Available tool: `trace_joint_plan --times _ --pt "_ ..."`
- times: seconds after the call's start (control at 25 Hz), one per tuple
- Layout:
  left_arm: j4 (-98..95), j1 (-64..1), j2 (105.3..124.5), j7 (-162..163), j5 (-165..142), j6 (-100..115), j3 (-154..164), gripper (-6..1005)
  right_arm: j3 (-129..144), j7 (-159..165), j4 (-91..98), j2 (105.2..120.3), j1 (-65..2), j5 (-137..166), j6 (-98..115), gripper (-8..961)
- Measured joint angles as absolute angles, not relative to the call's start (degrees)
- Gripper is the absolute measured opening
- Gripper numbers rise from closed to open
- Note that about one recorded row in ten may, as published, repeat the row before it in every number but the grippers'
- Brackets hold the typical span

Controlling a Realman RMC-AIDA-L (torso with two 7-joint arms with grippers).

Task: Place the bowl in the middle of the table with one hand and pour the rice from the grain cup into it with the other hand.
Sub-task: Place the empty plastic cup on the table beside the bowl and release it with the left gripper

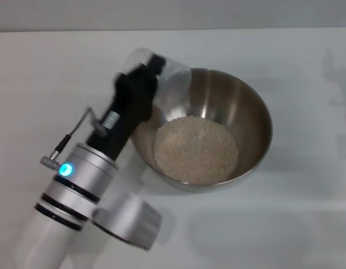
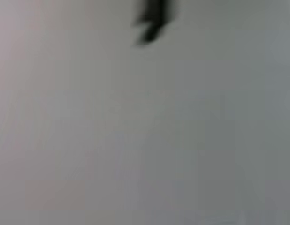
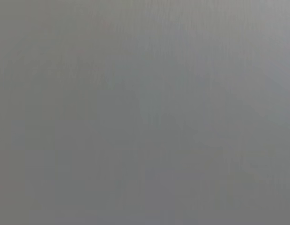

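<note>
Black left tool (image 1: 153,70) pinches one small clear plastic grain cup (image 1: 164,75), tipped sideways with its mouth toward one large round stainless-steel bowl (image 1: 257,120), at the bowl's left rim. One mass of off-white rice (image 1: 195,148) lies in the bowl, mid white surface (image 1: 307,67). Right tool unseen.

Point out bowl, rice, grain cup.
bowl (image 1: 252,115), head view, bare inner wall on its right side.
rice (image 1: 195,148), head view, middle of the pile.
grain cup (image 1: 176,84), head view, clear wall above the bowl's rim.
</note>
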State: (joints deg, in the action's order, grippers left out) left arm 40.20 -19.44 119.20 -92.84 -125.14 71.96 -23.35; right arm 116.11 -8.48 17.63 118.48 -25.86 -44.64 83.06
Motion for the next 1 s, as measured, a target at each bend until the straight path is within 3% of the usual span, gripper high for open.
trace_joint_plan --times 0.4,1.0 --pt "39.1 -18.6 119.08 -36.8 -114.5 69.4 -35.3 26 116.1 -8.4 17.6 118.40 -26.4 -44.6 82.9 502" --pt "29.2 -22.6 119.07 -14.9 -111.0 52.7 -39.6 25 116.4 -8.3 17.7 118.39 -26.2 -44.6 83.2 502"
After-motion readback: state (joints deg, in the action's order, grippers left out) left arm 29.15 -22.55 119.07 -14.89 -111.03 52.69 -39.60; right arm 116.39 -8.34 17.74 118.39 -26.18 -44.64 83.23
